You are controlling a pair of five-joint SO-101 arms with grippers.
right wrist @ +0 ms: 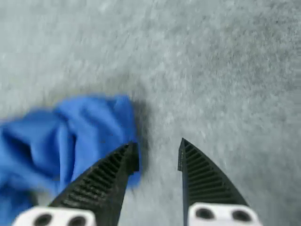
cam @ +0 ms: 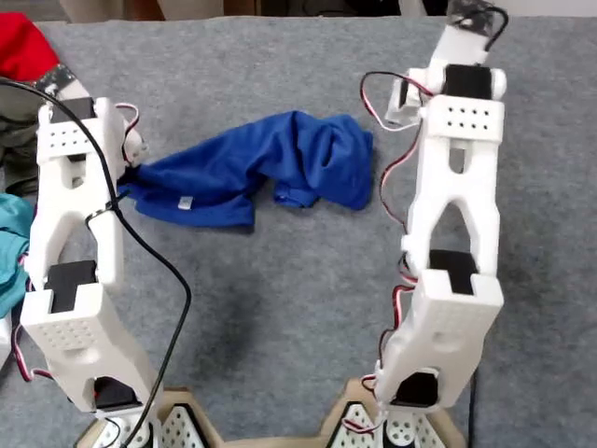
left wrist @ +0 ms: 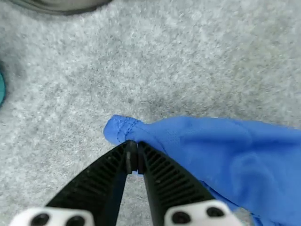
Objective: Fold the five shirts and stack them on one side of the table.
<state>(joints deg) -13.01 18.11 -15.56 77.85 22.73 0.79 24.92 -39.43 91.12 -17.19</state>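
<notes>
A crumpled blue shirt (cam: 266, 168) lies on the grey felt table (cam: 280, 308) between the two arms. My left gripper (left wrist: 135, 157) is shut on a corner of the blue shirt (left wrist: 211, 150), at its left end beside the left arm (cam: 126, 159). My right gripper (right wrist: 158, 153) is open, hovering just off the other edge of the blue shirt (right wrist: 70, 136), one finger (right wrist: 120, 165) above the cloth. In the high view the right arm (cam: 457, 121) stands at the shirt's right side.
A red garment (cam: 20, 45) lies at the far left corner, with a teal one (cam: 9, 243) at the left edge and an olive one (cam: 14, 131) between them. Cables (cam: 149, 261) trail along the left arm.
</notes>
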